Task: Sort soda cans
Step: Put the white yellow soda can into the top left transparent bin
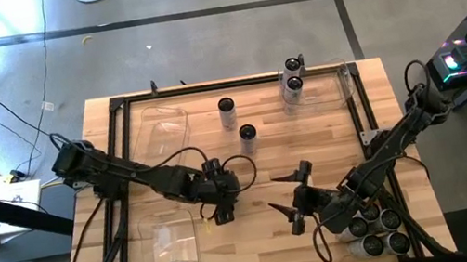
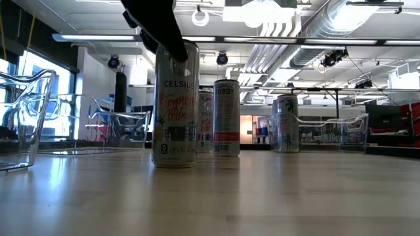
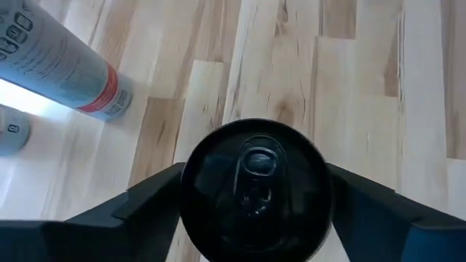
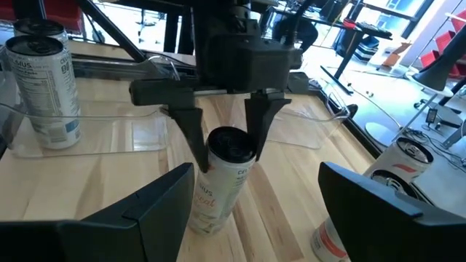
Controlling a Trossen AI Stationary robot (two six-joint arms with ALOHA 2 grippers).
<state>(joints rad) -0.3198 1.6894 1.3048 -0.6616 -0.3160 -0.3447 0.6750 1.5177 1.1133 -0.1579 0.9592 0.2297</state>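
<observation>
Low view: can [image 2: 174, 108] upright, long axis vertical

Low view: left arm [image 2: 154, 26] cut off above, far cans' [image 2: 287, 123] labels blurred

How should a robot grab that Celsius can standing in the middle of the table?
From straight above, pinching the Celsius can across its upper wall just under the rim. It stands upright with round sides, so two opposite fingers seat squarely. The left end effector is placed exactly so; the right end effector waits open nearby.

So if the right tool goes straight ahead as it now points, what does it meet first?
Probably the Celsius can that the left tool holds; it stands directly ahead of the open right tool, though depth is unclear.
</observation>
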